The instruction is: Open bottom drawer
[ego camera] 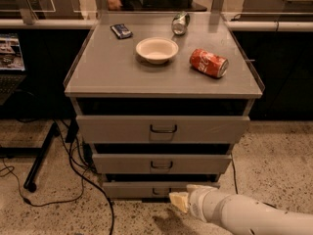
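The bottom drawer (132, 189) is the lowest, narrowest grey front of the cabinet, with a small dark loop handle (159, 192). It looks shut. My gripper (179, 199) comes in from the lower right on a white arm (244, 214). Its pale tip sits just right of and slightly below the handle, right in front of the drawer front. Whether it touches the handle does not show.
Above are the middle drawer (161, 163) and the top drawer (163, 129). On the cabinet top lie a white bowl (157, 49), a red can (209, 62) on its side, a silver can (180, 23) and a dark packet (121, 31). Cables (88, 180) and a stand leg (41, 155) lie left.
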Robot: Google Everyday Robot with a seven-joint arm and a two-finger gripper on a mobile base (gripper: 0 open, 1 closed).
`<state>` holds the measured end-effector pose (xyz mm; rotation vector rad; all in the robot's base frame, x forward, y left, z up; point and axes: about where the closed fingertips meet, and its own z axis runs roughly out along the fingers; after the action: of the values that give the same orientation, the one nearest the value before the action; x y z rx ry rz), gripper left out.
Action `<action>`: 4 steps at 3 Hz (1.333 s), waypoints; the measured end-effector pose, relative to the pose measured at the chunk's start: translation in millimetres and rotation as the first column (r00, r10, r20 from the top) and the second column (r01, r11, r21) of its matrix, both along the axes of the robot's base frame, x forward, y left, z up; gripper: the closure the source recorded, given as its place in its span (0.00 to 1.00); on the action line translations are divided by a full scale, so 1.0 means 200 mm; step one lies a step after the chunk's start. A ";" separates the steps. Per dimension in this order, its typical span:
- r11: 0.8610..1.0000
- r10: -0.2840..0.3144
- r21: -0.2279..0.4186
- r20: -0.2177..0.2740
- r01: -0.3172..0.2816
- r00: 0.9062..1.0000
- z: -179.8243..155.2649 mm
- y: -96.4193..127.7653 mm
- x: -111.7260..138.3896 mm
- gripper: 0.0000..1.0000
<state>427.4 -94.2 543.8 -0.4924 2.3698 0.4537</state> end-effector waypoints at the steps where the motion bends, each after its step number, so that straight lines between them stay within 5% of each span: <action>1: 1.000 0.000 0.000 0.000 0.000 1.000 0.00 0.00 0.00 0.73; 2: 1.000 0.000 0.000 0.000 0.000 1.000 0.00 0.00 0.00 0.96; 4: 0.999 -0.034 0.025 -0.032 0.035 0.999 -0.16 0.04 -0.06 1.00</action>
<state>415.3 -86.7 511.6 -0.4348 2.3961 0.4788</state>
